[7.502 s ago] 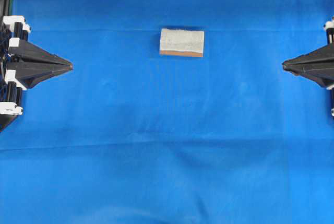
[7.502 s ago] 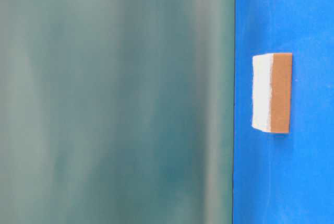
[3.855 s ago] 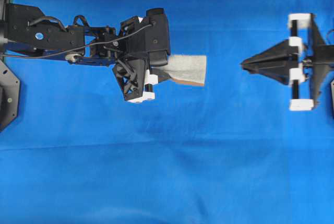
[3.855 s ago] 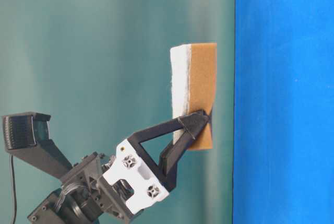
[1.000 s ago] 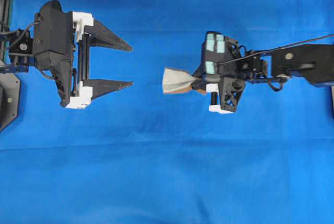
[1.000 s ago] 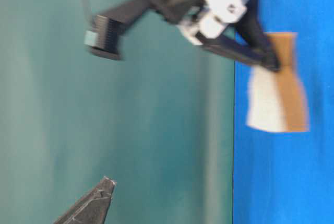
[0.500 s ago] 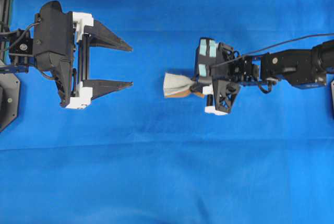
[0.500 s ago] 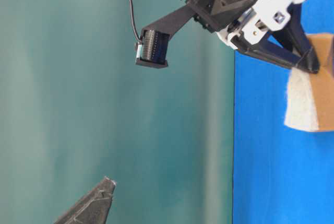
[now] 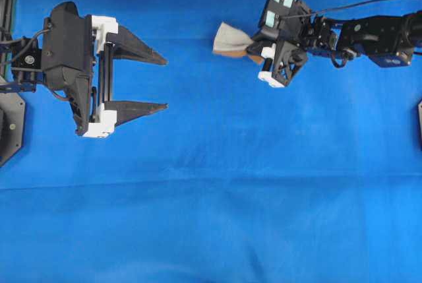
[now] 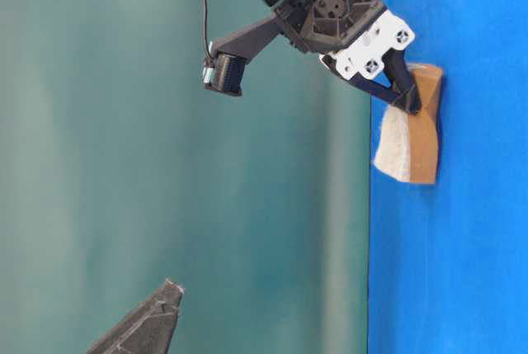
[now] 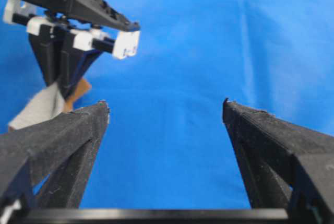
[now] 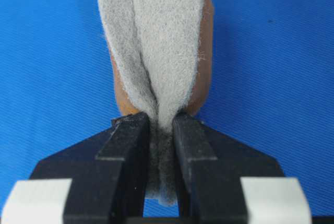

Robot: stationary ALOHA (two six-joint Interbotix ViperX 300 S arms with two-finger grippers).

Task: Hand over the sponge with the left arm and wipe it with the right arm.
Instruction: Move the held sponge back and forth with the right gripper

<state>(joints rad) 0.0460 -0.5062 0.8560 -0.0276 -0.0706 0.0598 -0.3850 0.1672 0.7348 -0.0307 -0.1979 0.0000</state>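
Observation:
The sponge (image 9: 231,37) is pinched near its middle by my right gripper (image 9: 254,49), which is shut on it, at the far middle of the blue cloth. In the right wrist view the fuzzy grey face (image 12: 162,41) is squeezed into a fold between the two fingers, with the orange layer behind. In the table-level view the sponge (image 10: 412,135) lies low against the cloth, orange side down, under the right gripper (image 10: 410,105). My left gripper (image 9: 165,84) stands open and empty at the left, well apart from the sponge. In its own view the left gripper (image 11: 164,106) frames bare cloth, with the sponge (image 11: 47,106) at the far left.
A blue cloth (image 9: 217,197) covers the whole table. A black mounting plate (image 9: 8,125) sits at the left edge. The right arm (image 9: 369,32) reaches in from the far right with a cable above it. A teal wall (image 10: 165,164) backs the table-level view.
My right arm has carried the sponge from the middle of the cloth toward the far edge and turned slightly. The left gripper has not moved and stays open.

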